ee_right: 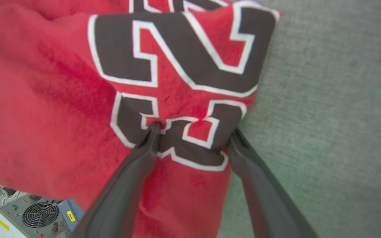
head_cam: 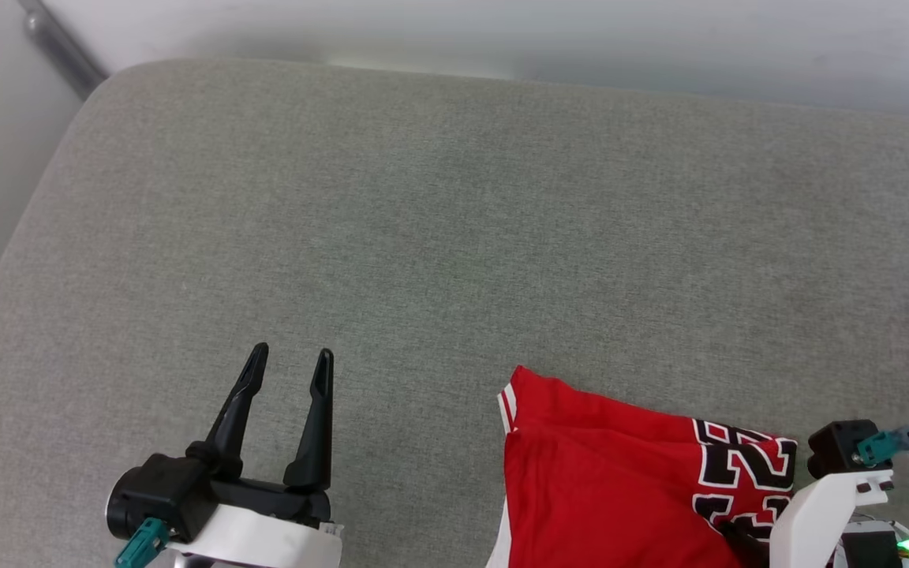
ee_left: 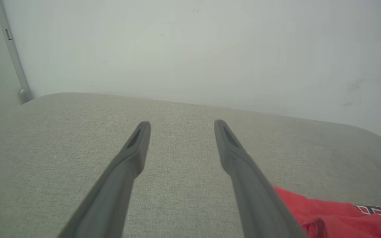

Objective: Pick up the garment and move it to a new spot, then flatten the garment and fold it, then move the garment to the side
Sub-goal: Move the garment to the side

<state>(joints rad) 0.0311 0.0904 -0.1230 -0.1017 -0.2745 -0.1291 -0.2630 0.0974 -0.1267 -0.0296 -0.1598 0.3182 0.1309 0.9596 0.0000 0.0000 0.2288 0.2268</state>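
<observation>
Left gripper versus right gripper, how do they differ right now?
The left gripper hovers over bare grey cushion; the right gripper is down at the red jersey. The left gripper's fingers have only cushion between them; the right gripper's fingers straddle the jersey's edge at its black number, tips seemingly pressing the cloth. Both stand open, and neither has closed on anything.

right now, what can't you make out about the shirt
Shirt outline: head view, cut off by the bottom edge; right side behind the right arm.
Full number: right wrist view, cut off by the top edge.
</observation>
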